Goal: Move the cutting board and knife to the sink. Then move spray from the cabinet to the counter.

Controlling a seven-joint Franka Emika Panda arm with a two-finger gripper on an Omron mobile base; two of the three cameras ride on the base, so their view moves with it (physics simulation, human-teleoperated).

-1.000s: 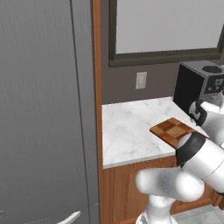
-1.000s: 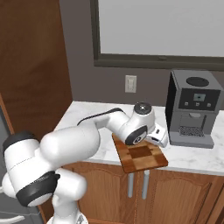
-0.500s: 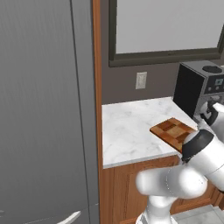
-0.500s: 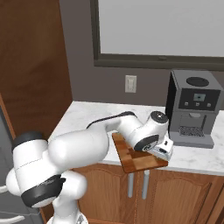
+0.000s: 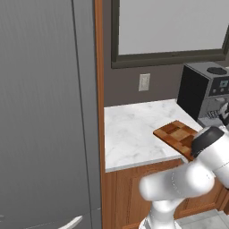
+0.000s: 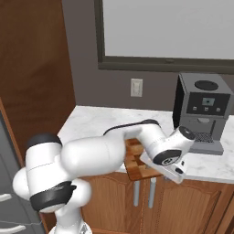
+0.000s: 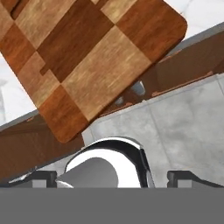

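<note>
Step one, reaching for the rectangular checkered light-and-dark wooden cutting board (image 7: pixel 98 57), which overhangs the white marble-look counter (image 5: pixel 129 134) edge. My gripper (image 7: pixel 111 177) hovers above it, fingers spread wide, empty. Next I descend and close on its overhanging end.

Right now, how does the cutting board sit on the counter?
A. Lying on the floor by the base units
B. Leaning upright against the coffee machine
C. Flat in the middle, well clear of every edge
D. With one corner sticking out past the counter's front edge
D. In the hand view the cutting board has a rounded corner that juts beyond the counter edge, over the wooden base units and grey floor.
</note>
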